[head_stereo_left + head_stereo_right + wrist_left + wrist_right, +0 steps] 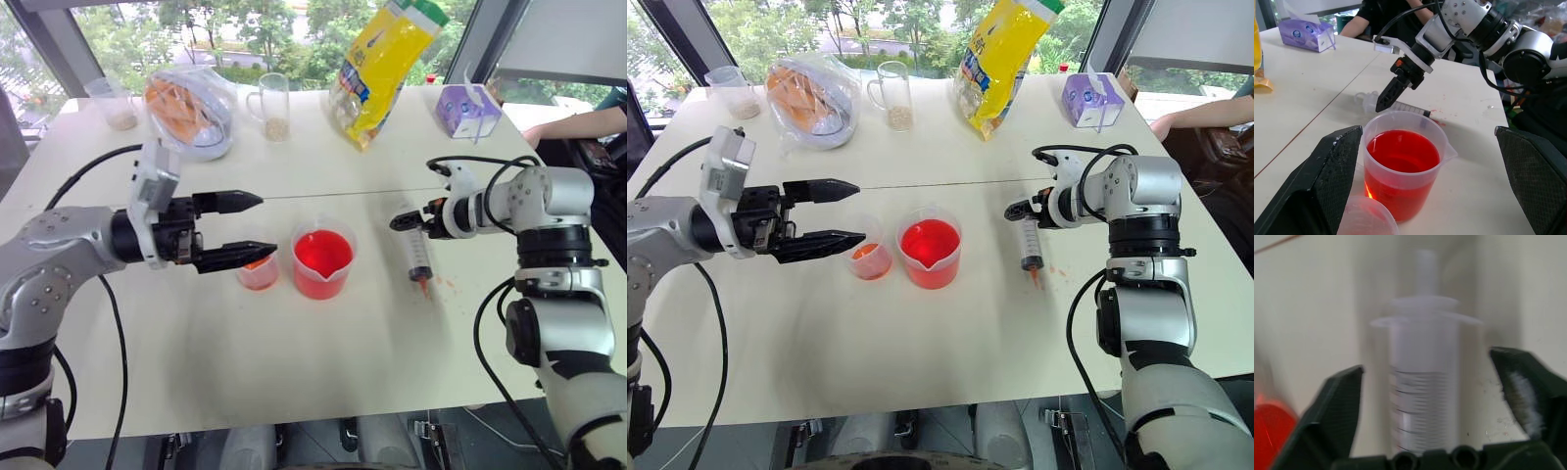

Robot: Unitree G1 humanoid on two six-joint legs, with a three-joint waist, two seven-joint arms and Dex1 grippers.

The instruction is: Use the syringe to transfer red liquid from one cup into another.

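The syringe (419, 257) lies flat on the white table (294, 362), its orange-red tip toward the near edge, just right of the wide beaker of red liquid (321, 262). My right gripper (1425, 364) hovers over the syringe's flanged end. It is open, with a finger on each side of the barrel (1425, 391) and gaps between them. The small narrow cup (259, 269), with an orange spot at its bottom, stands just left of the beaker. My left gripper (265, 223) is open and level, pointing at the small cup, its lower finger over the rim.
Along the far edge stand a glass mug (274, 106), a yellow snack bag (387, 64), a purple tissue box (468, 108), a wrapped bowl (191, 108) and a plastic cup (116, 103). A person's arm (578, 125) rests at the far right. Red droplets (446, 284) spot the table.
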